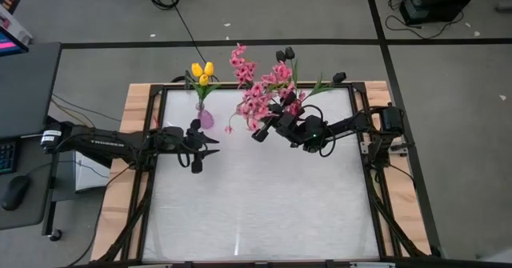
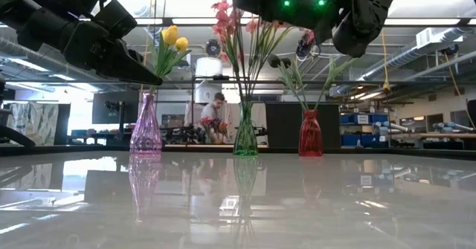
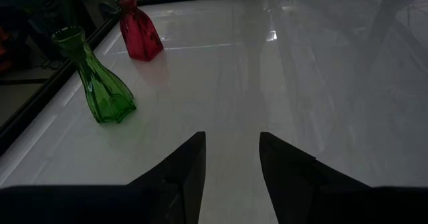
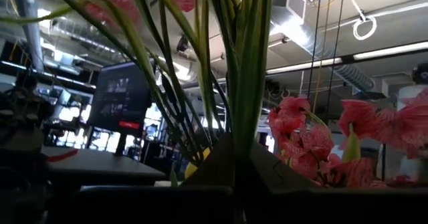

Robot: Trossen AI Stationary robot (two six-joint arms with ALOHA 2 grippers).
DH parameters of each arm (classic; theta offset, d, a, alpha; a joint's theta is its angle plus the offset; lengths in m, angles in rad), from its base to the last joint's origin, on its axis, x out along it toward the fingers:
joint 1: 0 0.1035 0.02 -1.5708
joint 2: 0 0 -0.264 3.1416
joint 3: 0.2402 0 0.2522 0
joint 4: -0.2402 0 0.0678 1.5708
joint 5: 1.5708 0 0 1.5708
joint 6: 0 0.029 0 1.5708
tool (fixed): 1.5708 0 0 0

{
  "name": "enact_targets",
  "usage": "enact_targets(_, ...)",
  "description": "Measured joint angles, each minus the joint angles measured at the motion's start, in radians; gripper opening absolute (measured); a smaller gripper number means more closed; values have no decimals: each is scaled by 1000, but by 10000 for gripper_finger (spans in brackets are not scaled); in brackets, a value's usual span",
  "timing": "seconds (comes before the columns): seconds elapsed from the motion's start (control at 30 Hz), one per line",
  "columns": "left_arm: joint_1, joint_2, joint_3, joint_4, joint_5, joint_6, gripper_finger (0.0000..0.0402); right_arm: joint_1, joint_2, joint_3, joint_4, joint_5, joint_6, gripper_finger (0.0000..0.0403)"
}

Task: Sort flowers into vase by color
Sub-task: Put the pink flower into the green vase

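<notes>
We had the right gripper (image 1: 262, 130) clamped shut on a pink blossom stem (image 4: 249, 83), held over the green vase (image 2: 245, 132) for insertion. Left gripper (image 1: 210, 146) hovered half-open, empty, clear of the work.

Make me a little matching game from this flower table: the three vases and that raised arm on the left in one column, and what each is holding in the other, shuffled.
Things:
1. purple vase
2. green vase
3. red vase
4. left gripper

Holds:
A. dark tulips
B. nothing, fingers apart above the table
C. yellow tulips
D. pink blossoms

Pairs: 1-C, 2-D, 3-A, 4-B
</notes>
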Motion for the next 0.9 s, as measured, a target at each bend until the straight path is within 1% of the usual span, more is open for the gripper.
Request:
enact_targets(0.2, 0, 0, 0, 0, 0, 0, 146, 2, 0, 0, 21, -16, 11, 13)
enact_targets(0.53, 0, 0, 0, 0, 0, 0, 146, 4, 0, 0, 21, -18, -16, 13)
enact_targets(0.9, 0, 0, 0, 0, 0, 0, 146, -9, 0, 0, -32, -26, -25, 13)
